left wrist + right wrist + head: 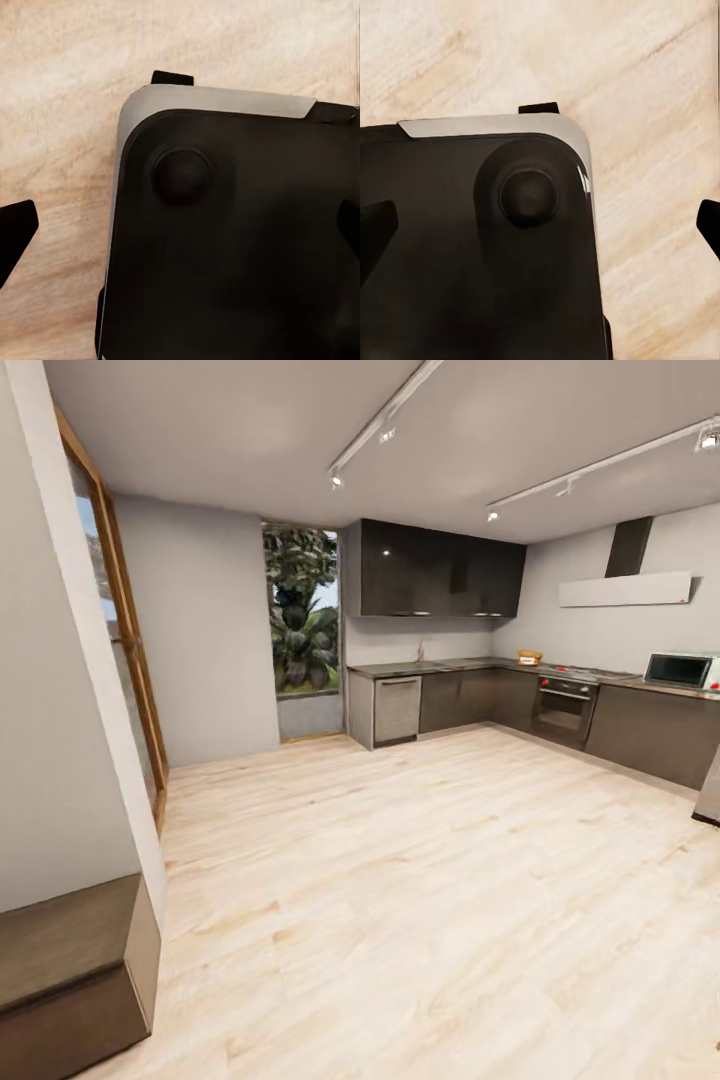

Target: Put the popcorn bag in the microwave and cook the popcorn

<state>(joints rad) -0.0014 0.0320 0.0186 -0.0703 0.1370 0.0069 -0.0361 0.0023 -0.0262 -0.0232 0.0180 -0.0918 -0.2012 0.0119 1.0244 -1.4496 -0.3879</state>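
Observation:
Across the room, the kitchen's grey countertop [455, 664] runs in an L over dark cabinets. A small tan popcorn bag [529, 657] with a white label stands on it near the corner. The pale microwave [682, 670] with its dark glass door sits on the worktop at the far right. In the left wrist view, my left gripper [182, 229] hangs open over the robot's dark base [240, 247], fingertips wide apart at the picture's edges. My right gripper [542, 229] is likewise open above the base, with nothing between its fingers.
Light wood floor [420, 880] stretches between me and the cabinets. A built-in oven [565, 710] sits under the hob, and a steel dishwasher front [397, 710] ends the counter's left run. A wall edge with a dark low bench [70, 970] stands close at my left. A grey appliance edge [710, 790] shows at right.

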